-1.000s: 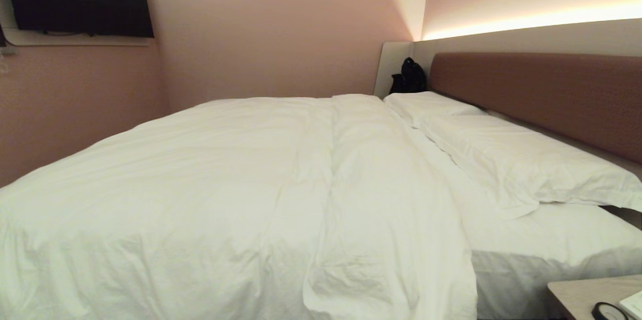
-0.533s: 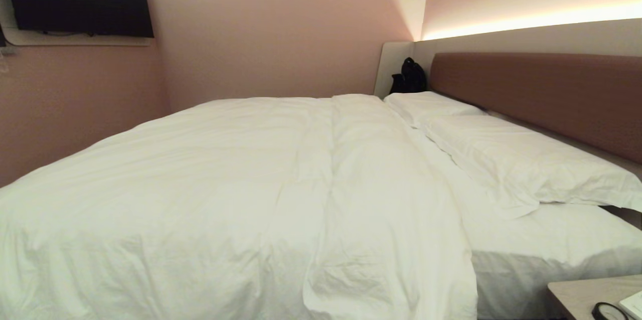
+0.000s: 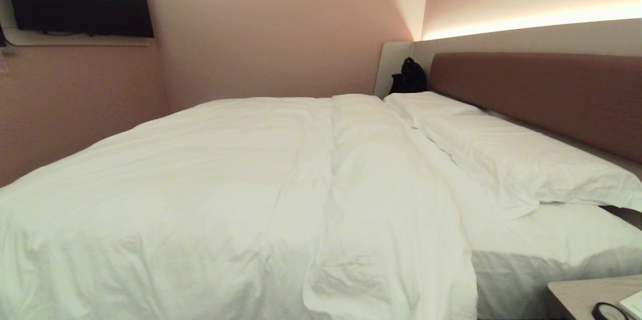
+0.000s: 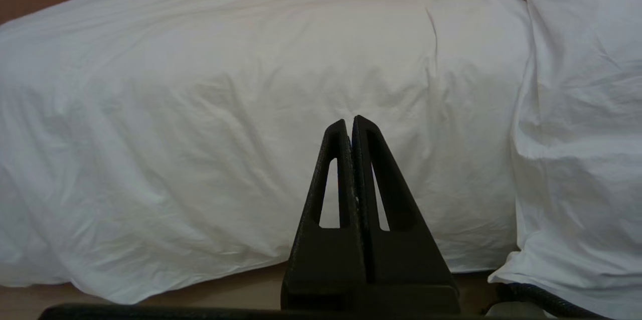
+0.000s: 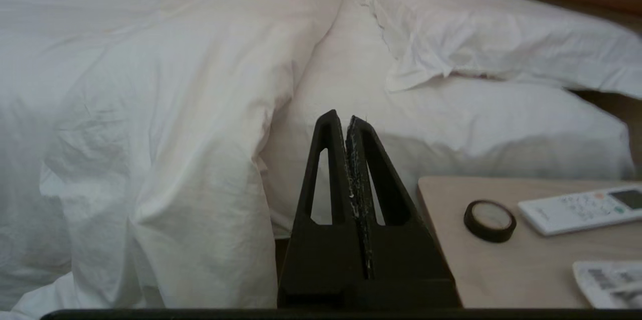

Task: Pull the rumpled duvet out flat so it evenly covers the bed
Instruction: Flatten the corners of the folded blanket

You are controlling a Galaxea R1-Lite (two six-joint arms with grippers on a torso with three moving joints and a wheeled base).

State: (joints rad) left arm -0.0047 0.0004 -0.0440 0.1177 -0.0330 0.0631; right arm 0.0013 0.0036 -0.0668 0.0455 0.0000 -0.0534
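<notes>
The bed [image 3: 551,245], seen from my head camera, fills the space ahead of both my grippers, its reddish-brown headboard [image 3: 541,94] far off beyond my right side. The duvet [image 3: 225,184] lies spread over most of the mattress and hangs down the near side, directly in front of my left gripper [image 4: 349,122], whose fingers are pressed together, empty, and clear of the cloth. The duvet's folded edge drops just to the left of my right gripper [image 5: 346,119], likewise pressed together and holding nothing; bare sheet shows straight ahead of it. Two pillows [image 3: 521,159] lie ahead and to the right of that gripper, against the headboard. A bedside table [image 5: 501,260] sits close at its right, bearing a white remote [image 5: 577,208] and a roll of black tape [image 5: 489,219]
</notes>
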